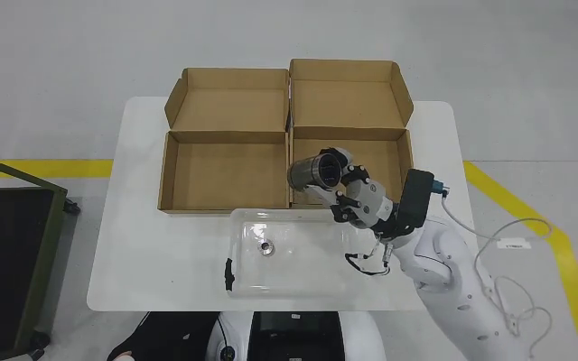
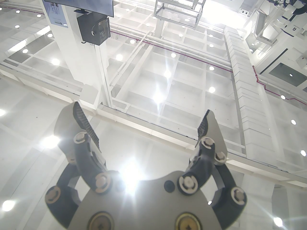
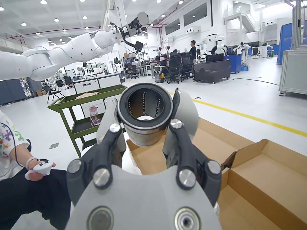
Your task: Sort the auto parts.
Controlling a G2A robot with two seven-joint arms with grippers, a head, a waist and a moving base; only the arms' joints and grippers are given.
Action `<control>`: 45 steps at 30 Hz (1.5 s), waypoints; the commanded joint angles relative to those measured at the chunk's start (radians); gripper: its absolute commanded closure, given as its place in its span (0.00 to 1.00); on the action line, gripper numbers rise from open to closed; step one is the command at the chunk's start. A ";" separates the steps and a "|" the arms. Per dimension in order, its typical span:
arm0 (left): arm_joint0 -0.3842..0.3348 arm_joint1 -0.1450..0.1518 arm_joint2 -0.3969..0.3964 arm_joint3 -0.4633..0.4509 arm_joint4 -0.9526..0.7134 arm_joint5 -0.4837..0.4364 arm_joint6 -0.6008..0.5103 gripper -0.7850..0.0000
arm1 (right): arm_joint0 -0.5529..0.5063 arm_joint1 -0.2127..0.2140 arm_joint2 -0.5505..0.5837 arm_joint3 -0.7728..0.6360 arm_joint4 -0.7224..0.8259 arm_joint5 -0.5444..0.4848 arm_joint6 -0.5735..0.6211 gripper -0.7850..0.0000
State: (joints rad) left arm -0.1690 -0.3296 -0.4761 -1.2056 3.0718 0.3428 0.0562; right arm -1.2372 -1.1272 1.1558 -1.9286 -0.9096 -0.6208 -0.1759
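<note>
Bearing (image 1: 313, 170) pinched in my right gripper (image 3: 146, 108), over the right box (image 1: 390, 152).
My right fingers (image 3: 184, 111) clamp the steel bearing by its sides, its open bore facing my wrist camera. It hangs above that box's near left corner, just past the far edge of the clear tray (image 1: 302, 275). One small metal part (image 1: 265, 246) lies in the tray. The left box (image 1: 226, 173) stands touching the right one on the white table (image 1: 144, 226). My left gripper (image 2: 142, 110) is spread wide, holding nothing, pointed at the ceiling.
</note>
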 commanded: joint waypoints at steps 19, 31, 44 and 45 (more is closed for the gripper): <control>0.000 0.000 0.000 0.000 0.000 0.000 0.000 0.00 | 0.099 -0.017 -0.094 0.123 -0.213 0.023 0.205 1.00; 0.000 0.000 0.000 0.000 0.000 0.000 0.000 0.00 | 0.268 -0.056 -0.216 0.236 -0.318 0.099 0.313 1.00; 0.000 0.000 0.000 0.000 0.000 0.000 0.000 0.00 | 0.393 -0.107 -0.344 0.372 -0.344 0.127 0.410 1.00; 0.000 0.000 0.000 0.000 0.000 0.000 0.000 0.00 | 0.401 -0.112 -0.354 0.386 -0.342 0.130 0.414 1.00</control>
State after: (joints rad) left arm -0.1690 -0.3296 -0.4761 -1.2056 3.0718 0.3428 0.0562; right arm -0.8430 -1.2359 0.8102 -1.5542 -1.2517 -0.4932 0.2339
